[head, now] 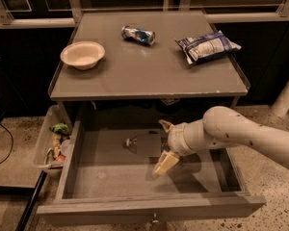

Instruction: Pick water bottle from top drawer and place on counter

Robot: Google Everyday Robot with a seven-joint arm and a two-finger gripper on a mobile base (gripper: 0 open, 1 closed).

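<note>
The water bottle point(136, 142) lies on its side at the back middle of the open top drawer point(111, 177), cap end to the left; its right end is hidden behind my hand. My gripper point(164, 145) is down inside the drawer, just right of the bottle. It is open, with one finger point(165, 126) behind the bottle's right end and the other finger point(164, 163) in front of it. I cannot tell whether the fingers touch the bottle. The counter point(149, 73) lies above the drawer.
On the counter are a white bowl point(83, 55) at the left, a crushed blue-silver can point(138, 34) at the back and a blue-white snack bag point(207, 46) at the right. A clear bin of scraps point(52, 143) stands left of the drawer.
</note>
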